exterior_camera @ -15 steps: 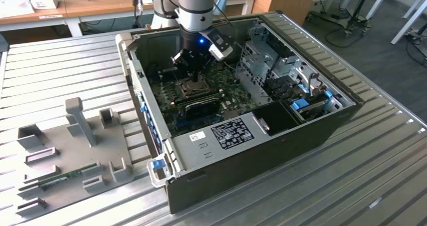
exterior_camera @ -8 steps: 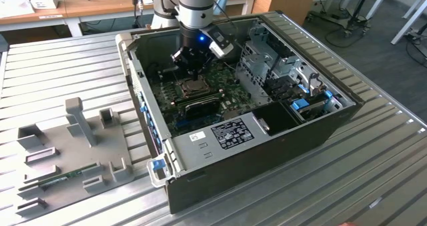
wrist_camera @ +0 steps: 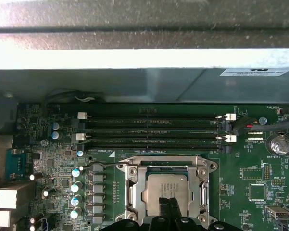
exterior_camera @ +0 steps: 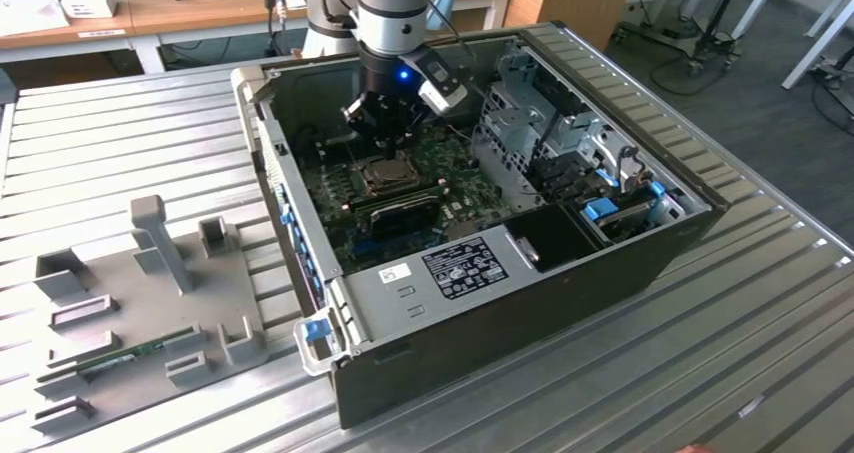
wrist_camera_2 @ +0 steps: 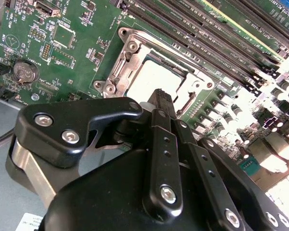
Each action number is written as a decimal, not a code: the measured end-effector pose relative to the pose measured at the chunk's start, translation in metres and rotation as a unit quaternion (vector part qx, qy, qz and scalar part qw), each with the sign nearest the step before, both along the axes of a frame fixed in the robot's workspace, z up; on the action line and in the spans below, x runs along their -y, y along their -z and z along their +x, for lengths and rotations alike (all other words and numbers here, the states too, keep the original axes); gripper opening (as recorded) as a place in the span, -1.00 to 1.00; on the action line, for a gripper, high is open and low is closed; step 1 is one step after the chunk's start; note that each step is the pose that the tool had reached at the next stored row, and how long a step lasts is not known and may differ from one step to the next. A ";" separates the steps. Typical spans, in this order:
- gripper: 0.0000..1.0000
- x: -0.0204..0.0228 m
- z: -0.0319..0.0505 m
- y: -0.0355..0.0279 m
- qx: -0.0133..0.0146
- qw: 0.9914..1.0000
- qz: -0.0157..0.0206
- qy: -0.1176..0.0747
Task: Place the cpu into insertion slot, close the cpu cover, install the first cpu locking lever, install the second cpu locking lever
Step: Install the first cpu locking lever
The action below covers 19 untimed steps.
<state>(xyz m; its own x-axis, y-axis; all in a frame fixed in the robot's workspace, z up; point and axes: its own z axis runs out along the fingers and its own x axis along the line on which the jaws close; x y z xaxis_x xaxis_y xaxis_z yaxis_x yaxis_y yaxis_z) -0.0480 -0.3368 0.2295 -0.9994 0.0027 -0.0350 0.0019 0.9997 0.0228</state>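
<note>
Your end effector point(wrist_camera: 167, 203), narrow and empty, stands over the cpu point(wrist_camera: 163, 186) beneath the lowered cpu cover point(wrist_camera: 133, 190), probably for pressing.

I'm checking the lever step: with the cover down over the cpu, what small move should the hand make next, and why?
Probably lift slightly and shift toward the lever. The cover seems to lie flat around the cpu, the hand hovers at the cpu's edge, and the lever seems to stick out away from the cover, not latched.
</note>
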 end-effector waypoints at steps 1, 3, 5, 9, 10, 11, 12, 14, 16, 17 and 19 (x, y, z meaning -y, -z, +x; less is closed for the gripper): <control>-0.79 0.0000 0.0000 0.0000 0.000 1.000 0.000 0.000; -0.79 0.0001 0.0000 -0.0011 0.000 1.000 0.000 0.000; -0.79 0.0000 0.0000 -0.0018 0.000 1.000 0.000 0.000; -0.79 0.0000 0.0000 -0.0022 0.000 1.000 0.000 0.000; -0.79 0.0000 0.0000 -0.0022 0.000 1.000 0.000 0.000; -0.79 0.0000 0.0000 -0.0022 0.000 1.000 0.000 0.000; -0.79 0.0000 -0.0001 -0.0023 0.000 1.000 0.000 0.000; -0.79 0.0000 -0.0006 -0.0023 0.000 1.000 0.000 0.000; -0.79 0.0000 -0.0012 -0.0022 0.000 1.000 0.000 0.000; -0.79 0.0000 -0.0014 -0.0023 0.000 1.000 0.000 0.000; -0.79 0.0000 -0.0042 -0.0022 0.000 1.000 0.000 0.000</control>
